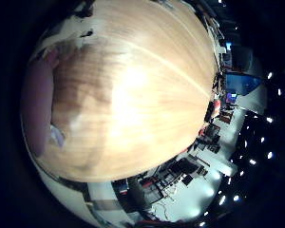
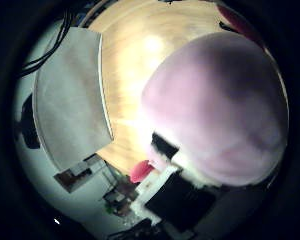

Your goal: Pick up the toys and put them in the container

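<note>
A large pink soft toy [image 2: 225, 105] fills much of the right thumb side palm view, so it is very close to my palm. A small red part [image 2: 140, 171] sticks out at its edge. White and black parts of my hand [image 2: 188, 198] show beside the toy. I cannot see how the hand stands around it. The right little finger side palm view shows a pink blurred shape [image 1: 38, 103] at the table's edge, likely the same toy. A grey surface shows at the wooden table's edge, away from the toy.
The light wooden table top [image 1: 142, 85] fills the right little finger side palm view, with the room's floor and furniture [image 1: 195, 171] beyond its edge. A red thing [image 2: 240, 20] shows past the pink toy at the picture's rim.
</note>
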{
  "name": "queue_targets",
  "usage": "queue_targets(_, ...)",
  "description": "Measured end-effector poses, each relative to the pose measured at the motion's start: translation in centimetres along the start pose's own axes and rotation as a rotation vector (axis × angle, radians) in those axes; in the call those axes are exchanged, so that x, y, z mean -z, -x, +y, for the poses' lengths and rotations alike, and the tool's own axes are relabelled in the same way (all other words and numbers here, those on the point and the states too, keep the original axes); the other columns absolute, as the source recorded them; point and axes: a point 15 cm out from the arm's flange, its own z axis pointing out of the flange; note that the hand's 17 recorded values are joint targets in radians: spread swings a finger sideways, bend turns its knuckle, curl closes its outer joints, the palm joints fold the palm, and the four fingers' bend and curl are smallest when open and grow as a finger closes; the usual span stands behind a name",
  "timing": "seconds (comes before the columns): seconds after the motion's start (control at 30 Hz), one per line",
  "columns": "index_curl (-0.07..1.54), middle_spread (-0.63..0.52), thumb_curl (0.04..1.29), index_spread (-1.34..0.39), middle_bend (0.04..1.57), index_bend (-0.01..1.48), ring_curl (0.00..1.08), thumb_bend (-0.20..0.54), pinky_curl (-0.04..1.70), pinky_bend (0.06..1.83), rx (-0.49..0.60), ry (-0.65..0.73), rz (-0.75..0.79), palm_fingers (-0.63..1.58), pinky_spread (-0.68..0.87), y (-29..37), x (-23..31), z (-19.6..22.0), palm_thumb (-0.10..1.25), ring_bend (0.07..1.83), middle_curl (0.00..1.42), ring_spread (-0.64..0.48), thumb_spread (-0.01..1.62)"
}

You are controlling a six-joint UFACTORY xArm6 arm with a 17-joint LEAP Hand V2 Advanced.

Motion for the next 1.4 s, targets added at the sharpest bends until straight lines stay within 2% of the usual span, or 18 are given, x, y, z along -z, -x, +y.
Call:
queue_targets(0.13, 0.32, -0.39, 0.4, -0.5, 0.6, 0.27, 0.41, 0.172, 0.27, 1.26, -0.014, -0.061, -0.006, 1.07, -0.46, 0.0, 0.8, -1.2, 1.0, 1.18, 0.51, -0.37, 1.02)
queue_targets(0.2, 0.35, -0.41, 0.41, -0.51, 0.64, 0.31, 0.42, 0.173, 0.27, 1.23, -0.022, -0.09, -0.008, 1.14, -0.48, -0.2, 1.5, -1.6, 1.04, 1.18, 0.54, -0.37, 1.01)
queue_targets(0.47, 0.45, -0.44, 0.42, -0.54, 0.74, 0.38, 0.44, 0.107, 0.3, 1.18, -0.038, -0.176, -0.01, 1.19, -0.54, -0.6, 4.9, -1.8, 1.1, 1.17, 0.6, -0.37, 0.92)
queue_targets(0.7, 0.51, -0.44, 0.43, -0.54, 0.77, 0.39, 0.45, 0.032, 0.32, 1.16, -0.047, -0.282, -0.013, 1.19, -0.56, -0.9, 9.8, -1.2, 1.14, 1.17, 0.62, -0.38, 0.86)
queue_targets(0.93, 0.55, -0.44, 0.43, -0.55, 0.78, 0.38, 0.45, -0.012, 0.34, 1.14, -0.041, -0.369, -0.018, 1.19, -0.57, -0.5, 16.0, -1.2, 1.16, 1.18, 0.62, -0.37, 0.84)
queue_targets(1.2, 0.59, -0.44, 0.43, -0.56, 0.78, 0.37, 0.45, -0.017, 0.36, 1.13, 0.057, -0.459, -0.056, 1.19, -0.57, 4.3, 24.4, -1.0, 1.17, 1.18, 0.62, -0.37, 0.82)
queue_targets(1.4, 0.61, -0.44, 0.44, -0.56, 0.78, 0.35, 0.45, -0.018, 0.37, 1.12, 0.2, -0.454, -0.088, 1.19, -0.58, 10.9, 27.6, -0.6, 1.16, 1.18, 0.62, -0.37, 0.82)
